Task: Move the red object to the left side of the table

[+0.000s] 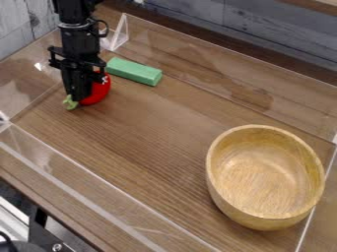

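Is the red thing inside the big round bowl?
No, the red thing is over by the black gripper, far across the table from the bowl.

1 red obj (97, 91), 1 grn block (134, 71), 1 bowl (265, 177)

No readable text or labels anywhere

Brown table (158, 133), 1 wooden bowl (263, 177), 1 green block (134, 71)
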`<state>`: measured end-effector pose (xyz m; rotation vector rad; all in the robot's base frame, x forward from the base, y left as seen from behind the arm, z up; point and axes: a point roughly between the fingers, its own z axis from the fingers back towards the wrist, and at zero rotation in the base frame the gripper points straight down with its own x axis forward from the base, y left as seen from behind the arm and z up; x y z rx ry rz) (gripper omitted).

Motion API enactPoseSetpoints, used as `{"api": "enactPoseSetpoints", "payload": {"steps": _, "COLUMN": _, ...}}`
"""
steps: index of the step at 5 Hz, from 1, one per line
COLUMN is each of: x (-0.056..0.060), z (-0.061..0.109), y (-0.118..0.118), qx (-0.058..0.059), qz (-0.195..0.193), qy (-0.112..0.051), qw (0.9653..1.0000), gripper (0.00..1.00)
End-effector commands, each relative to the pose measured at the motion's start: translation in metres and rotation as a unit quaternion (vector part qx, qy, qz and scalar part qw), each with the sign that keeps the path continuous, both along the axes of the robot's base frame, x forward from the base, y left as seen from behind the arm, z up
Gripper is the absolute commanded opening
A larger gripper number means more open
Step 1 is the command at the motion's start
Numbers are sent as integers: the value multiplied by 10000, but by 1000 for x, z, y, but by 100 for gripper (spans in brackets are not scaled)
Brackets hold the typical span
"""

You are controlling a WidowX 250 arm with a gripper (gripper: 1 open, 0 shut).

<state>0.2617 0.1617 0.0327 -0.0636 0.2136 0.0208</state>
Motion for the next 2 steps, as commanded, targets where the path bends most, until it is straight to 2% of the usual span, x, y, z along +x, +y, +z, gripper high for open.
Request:
{"api": "enactPoseSetpoints", "payload": {"steps": 1, "x": 8, "z": 20, "y": -2, "qx": 155, "qz": -57, "qy": -278, "qw": 9995, "gripper": 0}}
{"api": "enactPoseSetpoints", "payload": {"steps": 2, "x": 9, "z": 17, "y": -2, "qx": 163, "qz": -45, "qy": -254, "qw": 9995, "gripper": 0}}
